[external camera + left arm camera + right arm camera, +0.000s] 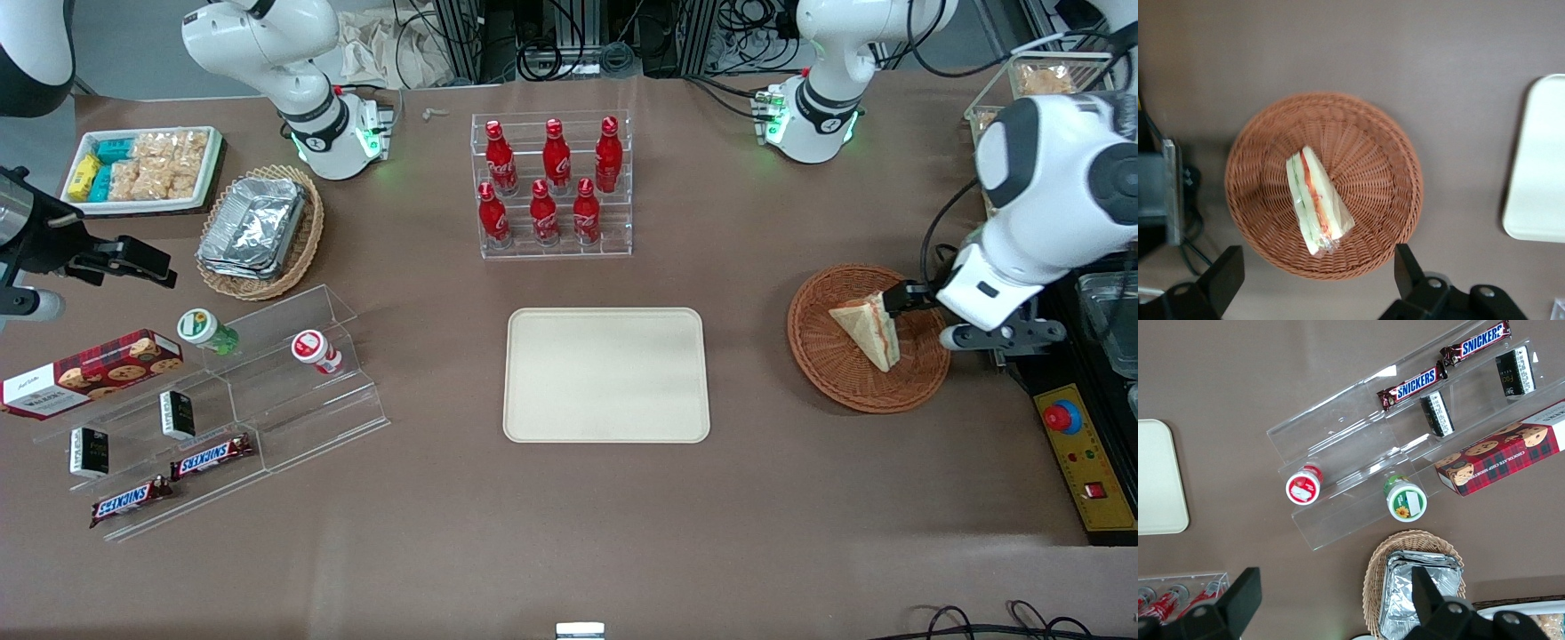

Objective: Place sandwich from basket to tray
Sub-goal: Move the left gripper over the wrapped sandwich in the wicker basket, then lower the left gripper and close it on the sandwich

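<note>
left gripper [1318, 277] open, hovering abv sandwich [1317, 200] in basket [1385, 160].

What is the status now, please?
Gripper open, above the basket. Sandwich in basket, not gripped. Tray bare, nothing in the way.

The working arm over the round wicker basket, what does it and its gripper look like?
The working arm has glossy white rounded shells with dark grey joint caps and a black cable beside it. Its gripper, above the reddish-brown basket, has black fingers on a grey-white body.
</note>
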Controlling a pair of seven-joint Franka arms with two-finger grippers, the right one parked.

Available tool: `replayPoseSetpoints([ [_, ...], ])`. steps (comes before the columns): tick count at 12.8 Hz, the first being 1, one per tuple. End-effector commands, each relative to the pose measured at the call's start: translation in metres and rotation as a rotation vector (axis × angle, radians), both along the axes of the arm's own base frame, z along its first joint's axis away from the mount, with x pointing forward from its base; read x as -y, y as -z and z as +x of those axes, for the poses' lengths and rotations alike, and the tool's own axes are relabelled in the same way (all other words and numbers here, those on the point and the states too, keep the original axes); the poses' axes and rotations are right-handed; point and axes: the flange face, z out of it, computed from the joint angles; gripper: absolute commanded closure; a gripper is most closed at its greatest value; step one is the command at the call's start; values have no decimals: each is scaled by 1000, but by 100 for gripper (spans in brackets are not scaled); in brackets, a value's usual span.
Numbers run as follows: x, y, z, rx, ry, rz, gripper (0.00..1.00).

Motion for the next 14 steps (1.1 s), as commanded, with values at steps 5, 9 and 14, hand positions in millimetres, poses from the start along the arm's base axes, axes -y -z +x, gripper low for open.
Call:
replayPoseSetpoints([
  [5,-10,77,-22,0,-229,16,0],
  [9,-10,118,-27,11,-368,24,0],
  [14,-32,167,-45,26,-396,24,0],
])
